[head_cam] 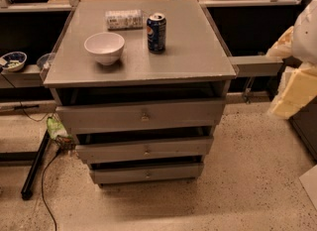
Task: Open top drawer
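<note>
- A grey metal desk (pixel 193 51) stands in the middle of the view, on a speckled floor (pixel 247 185).
- The top drawer (pixel 99 118) is the widest and tallest of three grey drawer fronts. It sits right under the desk top. Its small round metal knob (pixel 144 117) is in the middle of the front.
- A dark gap shows between the desk top and this front. I think the top drawer is shut or close to shut, so the job looks not yet begun.
- The narrower grey middle drawer (pixel 109 151) and the grey bottom drawer (pixel 119 174) have knobs too (do not mix them up with the big one).
- The robot's pale cream hand (pixel 297 84) is at the right edge of the view. It is out beside the desk and well apart from the knob. The hand is apart, but I cannot tell if it is closing.
- This matters most: the knob lies to the left of the hand in the view, and lower down. The drawer front runs long from side to side. Its box should slide out toward the camera.
- So I think the hand must come round to the front, get level with the knob, and pull straight out.
- On the desk top stand a round white bowl (pixel 104 46) and a blue soda can (pixel 156 31). A pale wrapped packet (pixel 124 19) lies behind them. A hard tug could shake the can, I think.
</note>
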Robot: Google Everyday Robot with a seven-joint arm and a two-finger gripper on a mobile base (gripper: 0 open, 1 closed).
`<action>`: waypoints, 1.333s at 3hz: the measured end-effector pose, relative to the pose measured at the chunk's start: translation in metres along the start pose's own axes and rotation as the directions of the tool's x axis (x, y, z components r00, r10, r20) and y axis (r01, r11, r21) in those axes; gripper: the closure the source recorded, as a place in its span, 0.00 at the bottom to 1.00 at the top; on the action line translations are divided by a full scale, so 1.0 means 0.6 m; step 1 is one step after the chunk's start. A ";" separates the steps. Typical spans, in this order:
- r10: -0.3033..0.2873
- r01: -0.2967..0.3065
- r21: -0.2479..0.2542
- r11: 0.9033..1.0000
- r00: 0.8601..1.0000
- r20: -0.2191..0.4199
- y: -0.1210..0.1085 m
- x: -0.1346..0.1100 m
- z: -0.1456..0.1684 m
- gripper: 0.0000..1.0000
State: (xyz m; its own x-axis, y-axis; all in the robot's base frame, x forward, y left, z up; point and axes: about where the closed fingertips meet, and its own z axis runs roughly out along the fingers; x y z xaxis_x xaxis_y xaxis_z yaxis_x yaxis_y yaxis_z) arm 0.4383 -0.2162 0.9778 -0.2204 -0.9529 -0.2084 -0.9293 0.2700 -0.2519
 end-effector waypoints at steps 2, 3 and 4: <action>0.000 0.000 0.000 1.000 1.000 0.000 0.000 0.000 0.000 0.80; 0.000 0.000 0.000 1.000 1.000 0.000 0.000 0.000 0.000 1.00; 0.000 0.000 0.000 1.000 1.000 0.000 0.000 0.000 0.000 1.00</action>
State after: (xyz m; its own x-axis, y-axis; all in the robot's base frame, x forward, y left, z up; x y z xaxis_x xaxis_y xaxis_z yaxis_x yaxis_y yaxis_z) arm 0.4383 -0.2163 0.9779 -0.2206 -0.9528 -0.2087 -0.9292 0.2703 -0.2521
